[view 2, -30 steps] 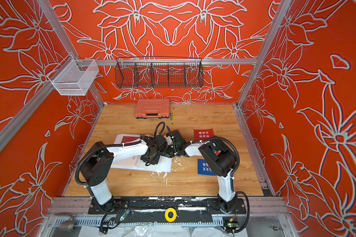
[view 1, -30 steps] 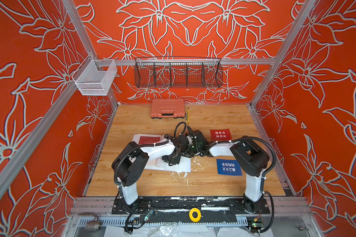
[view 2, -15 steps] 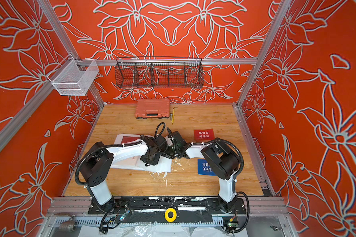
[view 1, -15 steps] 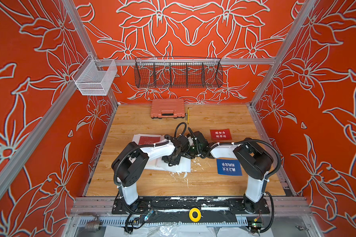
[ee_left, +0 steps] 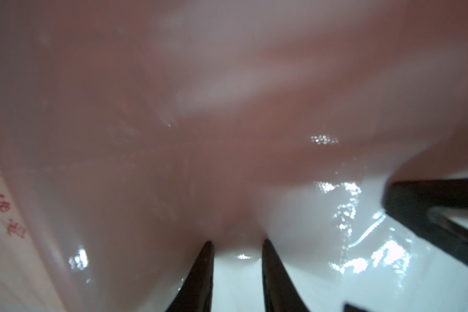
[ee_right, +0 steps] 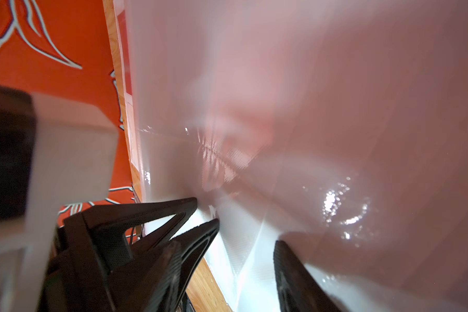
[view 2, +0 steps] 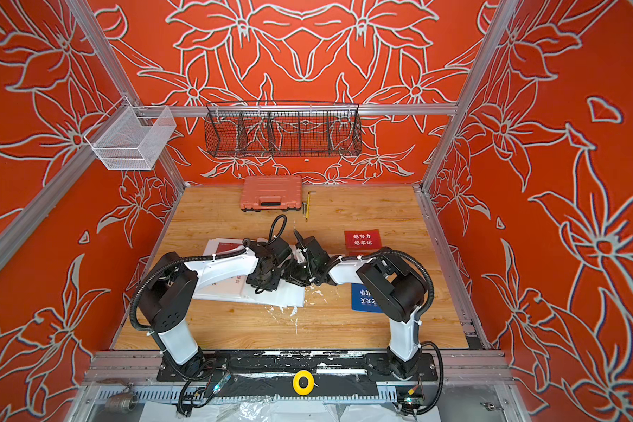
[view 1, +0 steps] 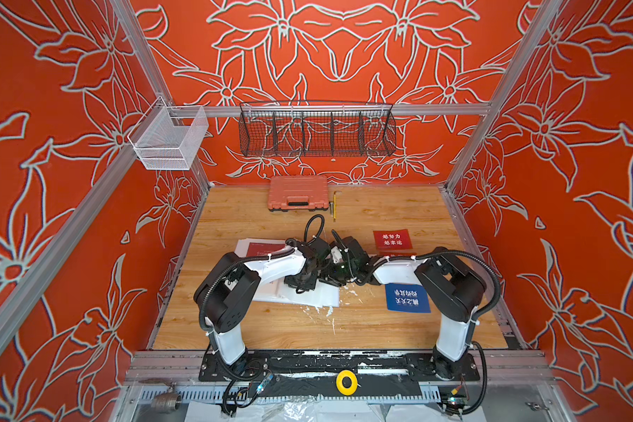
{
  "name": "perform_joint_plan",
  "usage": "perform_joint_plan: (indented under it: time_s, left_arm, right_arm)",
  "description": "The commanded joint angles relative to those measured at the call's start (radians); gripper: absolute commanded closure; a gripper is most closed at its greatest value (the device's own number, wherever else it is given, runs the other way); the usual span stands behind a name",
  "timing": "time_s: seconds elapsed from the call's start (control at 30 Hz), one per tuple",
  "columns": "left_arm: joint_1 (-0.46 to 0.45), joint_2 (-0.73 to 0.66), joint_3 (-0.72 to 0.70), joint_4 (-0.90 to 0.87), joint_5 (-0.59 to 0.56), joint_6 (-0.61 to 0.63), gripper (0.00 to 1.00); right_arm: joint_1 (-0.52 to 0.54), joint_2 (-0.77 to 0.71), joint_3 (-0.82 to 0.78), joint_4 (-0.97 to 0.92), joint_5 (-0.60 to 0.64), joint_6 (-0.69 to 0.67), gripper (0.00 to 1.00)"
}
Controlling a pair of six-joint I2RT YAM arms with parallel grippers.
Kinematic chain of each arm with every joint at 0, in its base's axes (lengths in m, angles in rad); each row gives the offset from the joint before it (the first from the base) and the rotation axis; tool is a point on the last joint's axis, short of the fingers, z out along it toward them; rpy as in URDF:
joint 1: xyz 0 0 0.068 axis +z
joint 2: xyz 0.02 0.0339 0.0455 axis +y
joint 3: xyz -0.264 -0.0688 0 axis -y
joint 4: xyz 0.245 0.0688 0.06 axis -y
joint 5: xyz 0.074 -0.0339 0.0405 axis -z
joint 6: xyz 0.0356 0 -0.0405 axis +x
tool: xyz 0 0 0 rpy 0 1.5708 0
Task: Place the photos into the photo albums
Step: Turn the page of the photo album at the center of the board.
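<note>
The white photo album (view 1: 309, 302) (view 2: 231, 292) lies open left of the table's middle, and both grippers meet over its right part. My left gripper (view 1: 300, 284) (ee_left: 237, 243) is shut on a translucent sleeve page (ee_left: 227, 121) (ee_right: 308, 108), which stands lifted. My right gripper (view 1: 335, 278) (ee_right: 247, 235) is open beside it, with the sleeve's edge between its fingers and no photo in it. On the table to the right lie a red photo (view 1: 392, 239) (view 2: 362, 239) and a blue one (view 1: 408, 297) (view 2: 362, 299). Another red photo (view 1: 262, 249) shows on the album's far page.
An orange-pink plastic case (view 1: 297, 192) and a yellow pencil-like tool (view 1: 334, 208) lie at the back. A black wire basket (view 1: 317, 128) and a white mesh basket (view 1: 169, 140) hang on the frame. White flecks (view 1: 322, 310) litter the wood before the album.
The right arm's elbow has sunk and swung a little outward, and its gripper has edged toward the left one. The left arm and both jaws are unchanged.
</note>
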Motion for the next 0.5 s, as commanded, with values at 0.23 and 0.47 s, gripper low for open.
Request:
perform_joint_plan:
  time_s: [0.23, 0.47]
  left_arm:
    - [0.004, 0.013, -0.028, 0.026, 0.001, -0.010, 0.70]
    - [0.006, 0.021, -0.025, 0.032, -0.001, -0.011, 0.70]
  right_arm:
    - [0.023, 0.074, 0.000, 0.000, -0.053, 0.050, 0.42]
    - [0.049, 0.072, -0.026, 0.058, -0.069, 0.097, 0.42]
